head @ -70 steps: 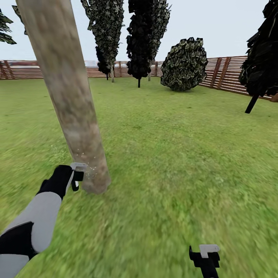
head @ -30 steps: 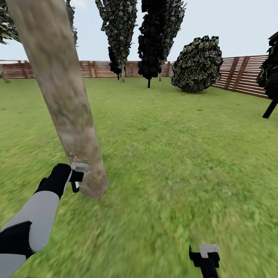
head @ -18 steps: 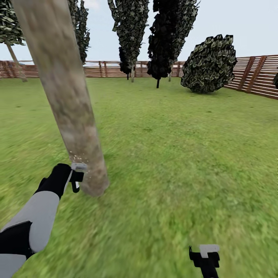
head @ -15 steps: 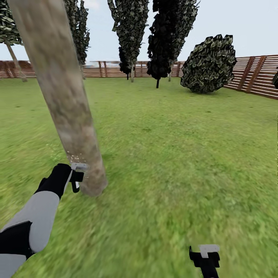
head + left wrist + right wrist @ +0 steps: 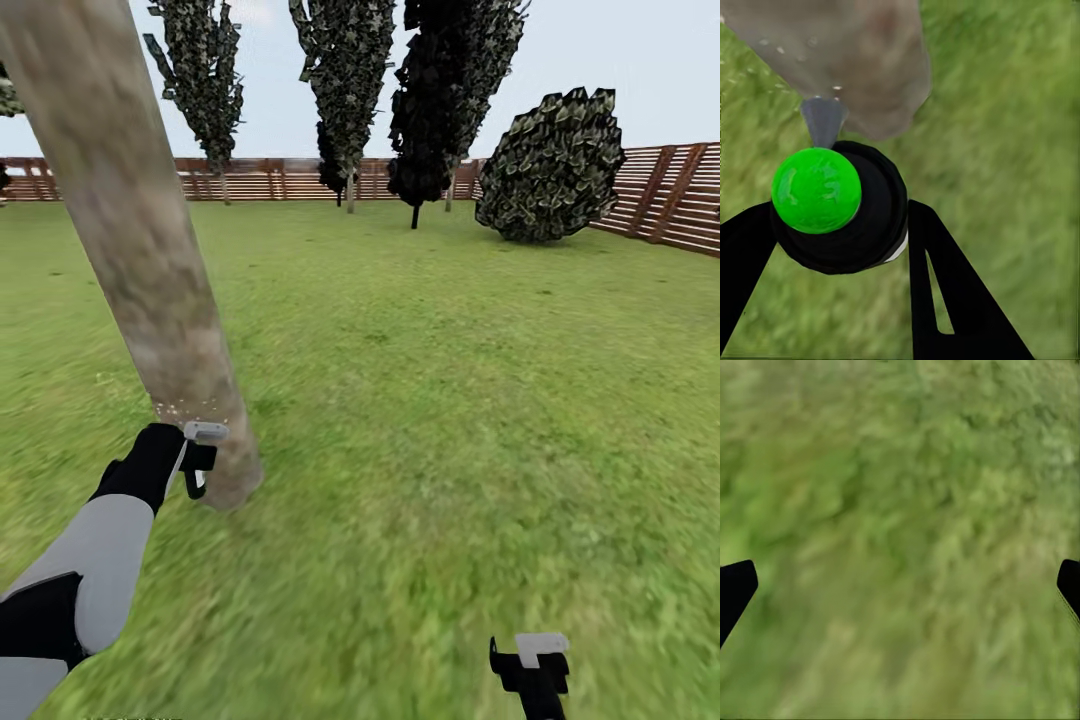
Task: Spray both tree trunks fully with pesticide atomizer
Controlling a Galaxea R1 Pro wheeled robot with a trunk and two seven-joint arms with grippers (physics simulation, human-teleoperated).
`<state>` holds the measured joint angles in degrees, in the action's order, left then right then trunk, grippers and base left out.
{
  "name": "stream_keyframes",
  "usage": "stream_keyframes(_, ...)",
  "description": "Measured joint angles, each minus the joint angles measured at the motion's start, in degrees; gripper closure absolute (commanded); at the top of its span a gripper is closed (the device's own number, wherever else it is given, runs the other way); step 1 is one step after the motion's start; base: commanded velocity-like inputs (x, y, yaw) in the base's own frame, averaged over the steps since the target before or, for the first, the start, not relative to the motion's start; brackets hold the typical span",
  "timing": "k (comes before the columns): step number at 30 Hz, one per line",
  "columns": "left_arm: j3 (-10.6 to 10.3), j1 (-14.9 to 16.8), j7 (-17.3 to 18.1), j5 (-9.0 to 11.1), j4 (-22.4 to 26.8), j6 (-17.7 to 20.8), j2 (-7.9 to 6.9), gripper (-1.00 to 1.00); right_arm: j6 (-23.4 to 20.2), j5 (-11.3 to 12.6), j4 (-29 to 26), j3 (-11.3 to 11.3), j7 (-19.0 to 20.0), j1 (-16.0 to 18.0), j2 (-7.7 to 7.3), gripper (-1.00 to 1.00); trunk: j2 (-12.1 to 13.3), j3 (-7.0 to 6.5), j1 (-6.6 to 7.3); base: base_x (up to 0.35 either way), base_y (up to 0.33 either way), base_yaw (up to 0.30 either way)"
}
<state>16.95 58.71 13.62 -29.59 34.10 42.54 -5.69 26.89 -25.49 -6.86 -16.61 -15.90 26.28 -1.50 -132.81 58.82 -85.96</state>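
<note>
left gripper (image 5: 840, 225) clamped on atomizer (image 5: 832, 206) | nozzle aimed at trunk (image 5: 150, 270) base, just ahead | trunk axis tilted, top to the left | right gripper (image 5: 900, 585) spread, empty

Atomizer (image 5: 832, 206): black body, green cap, grey nozzle, aimed at the base of the tree trunk (image 5: 140, 250). Trunk is thick, mottled beige-grey, leaning, rooted in grass (image 5: 450, 400). White pesticide specks (image 5: 185, 408) sit low on the bark.

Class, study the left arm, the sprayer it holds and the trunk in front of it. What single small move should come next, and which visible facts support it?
Probably raise the left gripper slowly while spraying. It is shut on the atomizer, whose nozzle points at the base of the tree trunk. White specks show low on the bark, and none show higher up, so most of the trunk likely remains uncovered.
</note>
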Motion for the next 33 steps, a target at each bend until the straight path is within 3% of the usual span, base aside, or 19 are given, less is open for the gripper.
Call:
stream_keyframes(7,0.01,-0.02,-0.09,-0.01,0.00,0.00,0.07,1.00,0.00,0.00,0.00,0.00,0.04,0.00,0.00,-1.00,0.00,0.00,0.00,0.118,-0.276,0.256)
stream_keyframes(19,0.01,-0.09,-0.18,-0.01,0.00,0.00,0.15,1.00,0.00,0.00,0.00,0.00,0.04,0.00,0.00,-1.00,0.00,0.00,0.00,0.149,-0.270,0.043)
stream_keyframes(33,-0.08,-0.15,-0.49,0.04,0.00,-0.02,0.24,1.00,0.00,0.00,0.00,-0.01,0.04,0.00,0.00,-1.00,0.00,0.00,0.00,0.152,-0.269,0.270)
